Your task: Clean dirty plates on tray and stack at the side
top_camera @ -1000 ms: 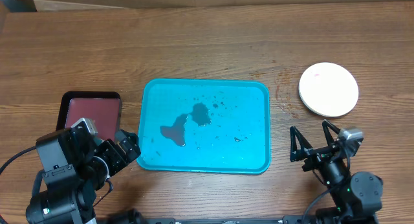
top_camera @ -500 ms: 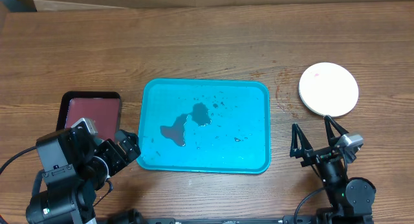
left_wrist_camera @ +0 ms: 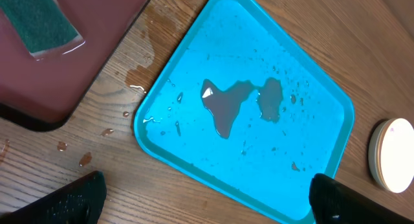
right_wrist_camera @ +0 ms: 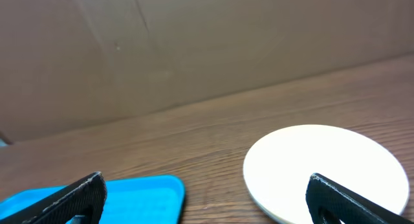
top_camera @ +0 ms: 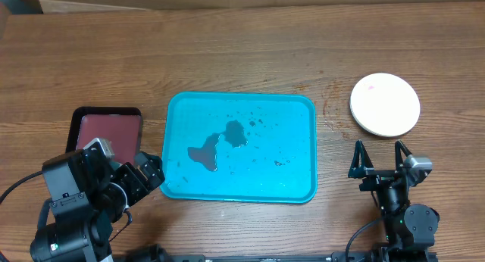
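The turquoise tray (top_camera: 240, 147) lies mid-table with no plate on it, only brownish puddles and specks. In the left wrist view the tray (left_wrist_camera: 304, 140) fills the middle. A white plate (top_camera: 385, 104) rests on the wood to the tray's right, thick-edged like a stack; the plate (right_wrist_camera: 323, 166) is also close in the right wrist view. My left gripper (top_camera: 151, 173) hangs open at the tray's near-left corner, nothing between its fingers (left_wrist_camera: 77, 198). My right gripper (top_camera: 380, 157) stands open just in front of the plate, holding nothing.
A dark red tray (top_camera: 108, 128) with a black rim sits left of the turquoise one, with a green sponge (left_wrist_camera: 42, 17) on it. Water drops (left_wrist_camera: 139, 72) wet the wood between the two trays. A brown wall (right_wrist_camera: 194, 49) rises behind the table.
My right gripper has shifted right and turned to face straight toward the white plate. The left arm, the tray and the plate have not moved.
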